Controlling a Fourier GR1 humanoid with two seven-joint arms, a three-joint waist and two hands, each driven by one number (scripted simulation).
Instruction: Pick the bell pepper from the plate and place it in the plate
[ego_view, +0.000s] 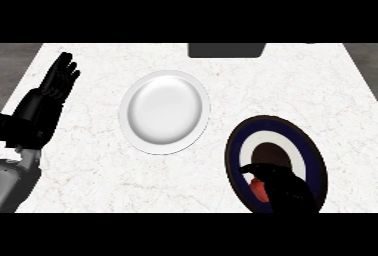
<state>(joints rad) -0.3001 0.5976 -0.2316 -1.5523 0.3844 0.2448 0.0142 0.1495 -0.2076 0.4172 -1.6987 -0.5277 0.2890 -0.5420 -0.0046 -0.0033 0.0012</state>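
Observation:
A dark blue plate (310, 150) with white and brown rings lies at the lower right of the counter. On it a red bell pepper (258, 188) shows only as a small red patch beside my right hand (284, 187). That hand hangs over the pepper with its fingers curled down around it and hides most of it. A plain white plate (164, 111) lies at the counter's middle, with nothing on it. My left hand (55, 82) rests open at the left edge, fingers up.
A dark rectangular object (226, 50) sits at the counter's far edge, behind the white plate. The white marble counter (96, 165) stretches bare between the two plates and to the left.

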